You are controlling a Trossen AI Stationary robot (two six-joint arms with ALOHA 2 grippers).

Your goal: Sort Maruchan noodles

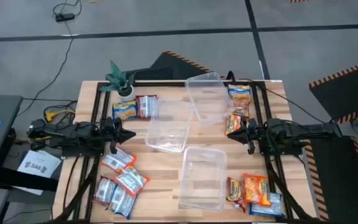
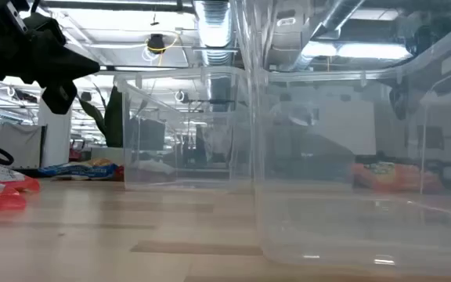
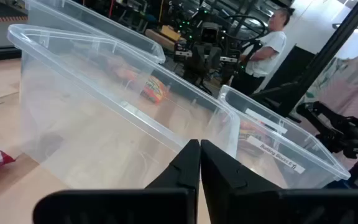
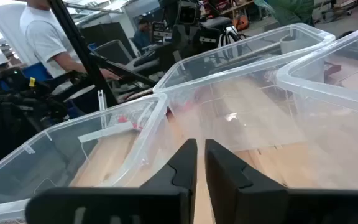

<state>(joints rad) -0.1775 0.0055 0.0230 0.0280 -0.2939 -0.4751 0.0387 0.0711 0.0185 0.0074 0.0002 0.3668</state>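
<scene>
On the wooden desk (image 1: 166,168), near edge first: one clear plastic tub (image 1: 202,177) sits front and centre, rectangular, thin-walled, glossy, rounded at the corners. To its left a cluster of red-and-silver noodle packets (image 1: 120,182), four as best countable, flat and crinkly, some overlapping. To its right a cluster of orange packets (image 1: 248,189), about three, with one blue-and-silver packet (image 1: 267,205) at the corner.

Mid-desk: a second clear tub (image 1: 168,126), same make, holding nothing visible. The left hand (image 1: 128,133) hovers just left of it, fingers (image 3: 188,168) pressed together, gripping nothing. The right hand (image 1: 236,133) hovers on the tub's other side, fingers (image 4: 185,163) nearly together with only a thin slit between, also gripping nothing, close beside an orange packet (image 1: 234,122).

Far side: a third clear tub (image 1: 207,95), set at an angle, its corner overlapping the middle tub. Right of it a blue-and-yellow packet (image 1: 240,96). Left of it two packets side by side, one blue-and-yellow (image 1: 124,110), one red-and-silver (image 1: 146,106). Behind those, a small green plant (image 1: 120,79) in a white pot.

Beyond the desk, in the wrist views, a person in a white shirt (image 3: 267,50) stands among dark equipment.
</scene>
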